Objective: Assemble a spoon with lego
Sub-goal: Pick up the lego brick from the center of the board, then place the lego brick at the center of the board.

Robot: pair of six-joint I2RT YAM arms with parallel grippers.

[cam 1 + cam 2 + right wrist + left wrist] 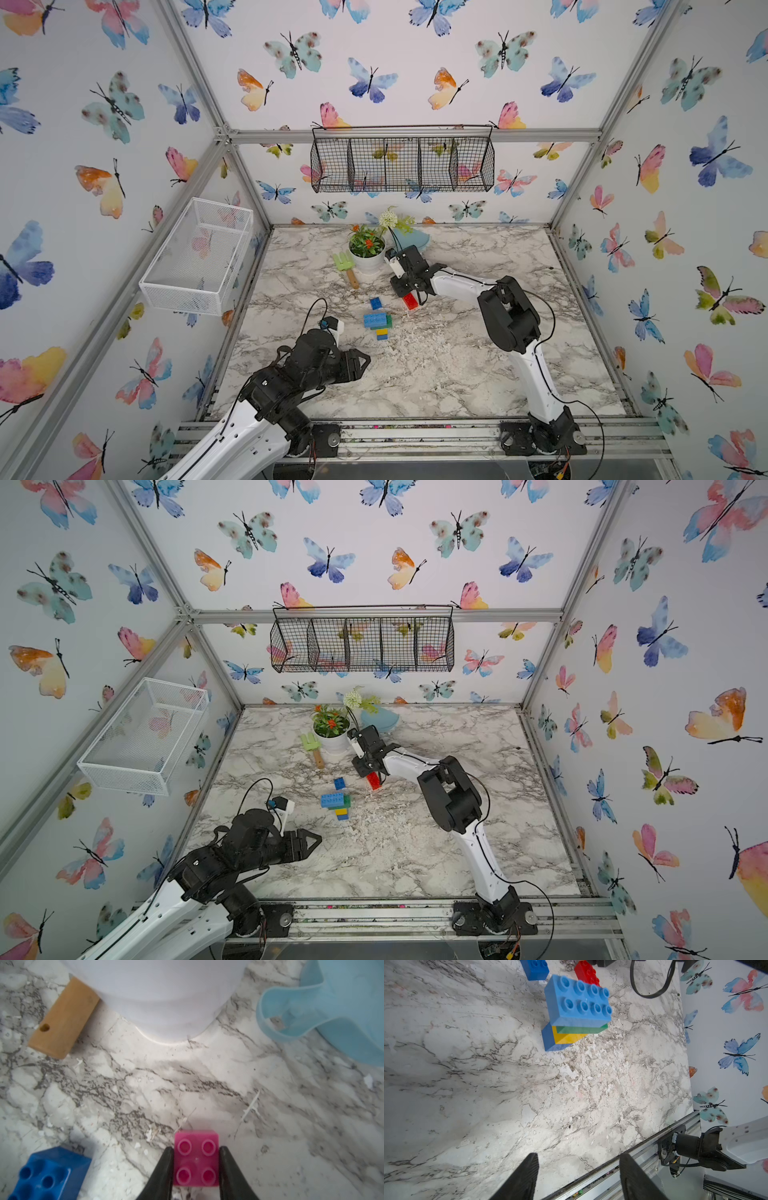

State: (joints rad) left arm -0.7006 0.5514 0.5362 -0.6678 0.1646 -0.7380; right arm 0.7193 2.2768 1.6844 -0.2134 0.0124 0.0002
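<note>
In both top views the half-built spoon (377,322), a stack of blue, green and yellow studded plastic bricks, stands in the middle of the desk (457,374). In the left wrist view the left gripper (578,1159) is spread and empty. In the right wrist view the right gripper (196,1148) pinches a square pink plastic brick (196,1159) resting on the desk. Next it likely needs lifting and squaring over the stack's studs.

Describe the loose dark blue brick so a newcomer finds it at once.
On the marble table, start at the white flower pot near the back and come forward toward the brick stack. The dark blue brick sits alone between them, joined to nothing, darker than the stack's light-blue top.
</note>
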